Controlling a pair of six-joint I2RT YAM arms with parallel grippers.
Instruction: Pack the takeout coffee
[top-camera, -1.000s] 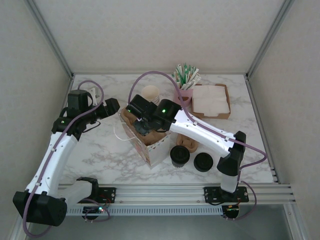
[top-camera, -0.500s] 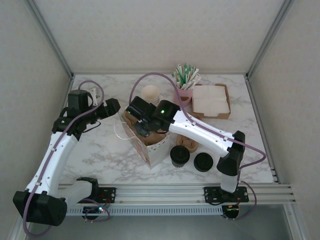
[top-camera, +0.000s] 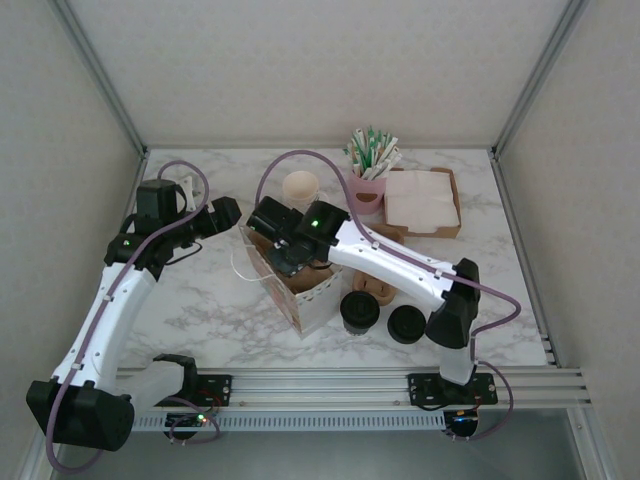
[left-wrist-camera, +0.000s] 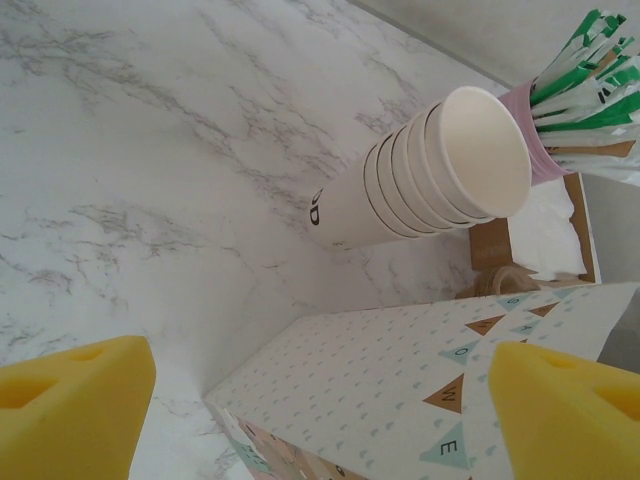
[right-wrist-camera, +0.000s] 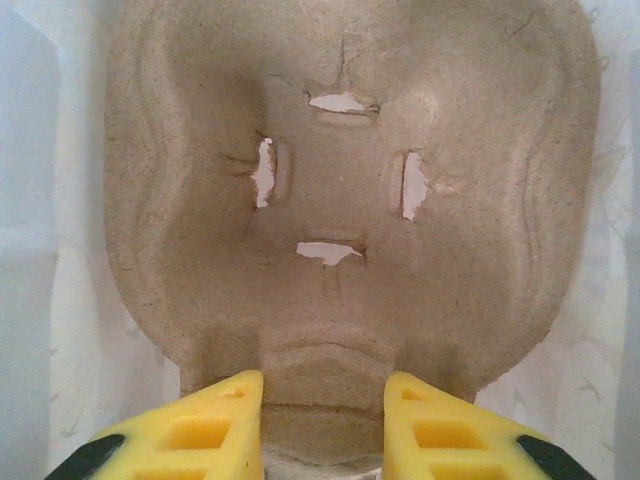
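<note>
Inside the bag, right hand apparently grips carrier.

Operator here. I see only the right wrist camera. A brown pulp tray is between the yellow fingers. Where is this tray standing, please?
Observer: The pulp tray that the right gripper holds sits inside the patterned paper bag.
Operator: And where is the coffee with the lid?
Observer: The takeout coffee stands upright outside the bag, just beside its right wall.
Operator: What about the left arm?
Observer: The left gripper is open, near the bag's far left corner.
</note>
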